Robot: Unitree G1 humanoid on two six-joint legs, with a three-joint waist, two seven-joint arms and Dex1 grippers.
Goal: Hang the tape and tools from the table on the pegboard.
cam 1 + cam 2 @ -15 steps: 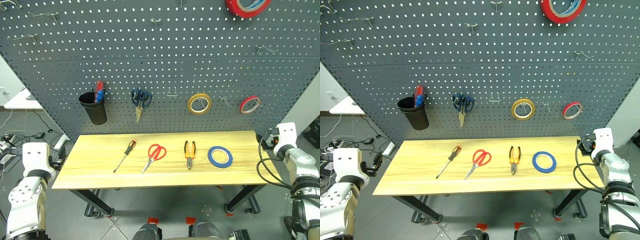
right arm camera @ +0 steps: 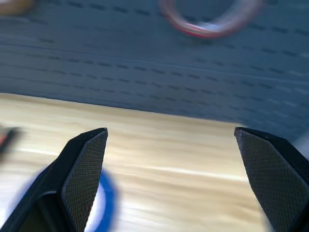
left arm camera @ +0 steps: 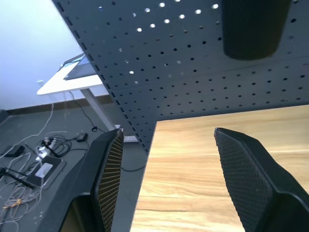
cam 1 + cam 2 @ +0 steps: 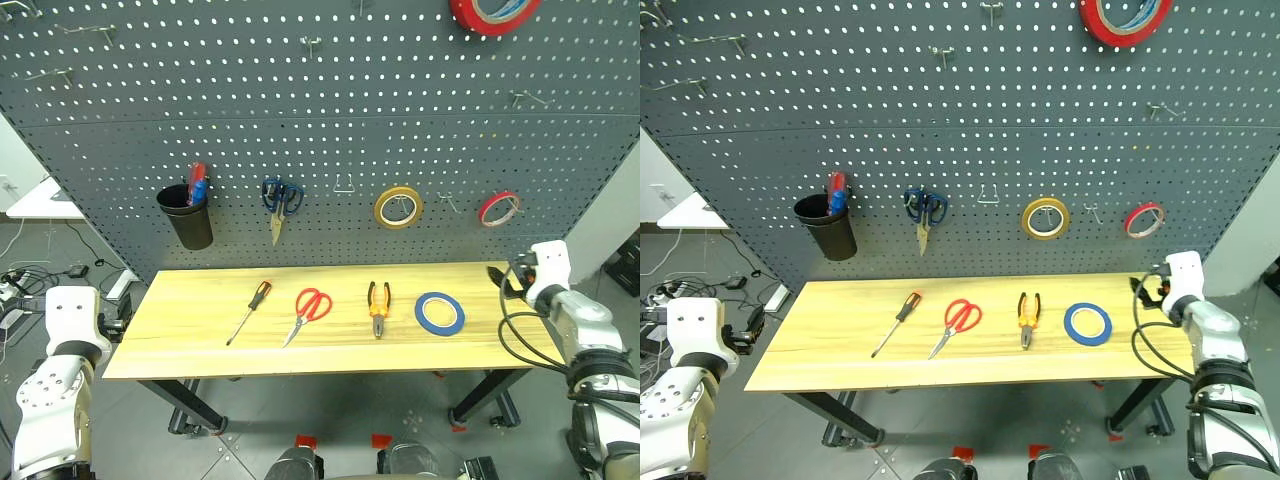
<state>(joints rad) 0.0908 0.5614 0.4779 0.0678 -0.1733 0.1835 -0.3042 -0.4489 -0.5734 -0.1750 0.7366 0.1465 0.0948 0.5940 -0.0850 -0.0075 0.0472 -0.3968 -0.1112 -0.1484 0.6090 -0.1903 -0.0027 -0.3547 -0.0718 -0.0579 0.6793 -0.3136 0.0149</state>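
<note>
Blue tape [image 4: 440, 313] lies flat near the open right gripper [image 4: 497, 277]

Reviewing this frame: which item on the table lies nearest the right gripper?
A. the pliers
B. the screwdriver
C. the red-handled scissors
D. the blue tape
D: the blue tape lies at the right end of the row on the table, closest to the right gripper, whose fingers are open with nothing between them.

Pegboard [image 4: 330, 130]: no lettering I can read.
Tape rolls and tools: no legible label, brand or number.
</note>
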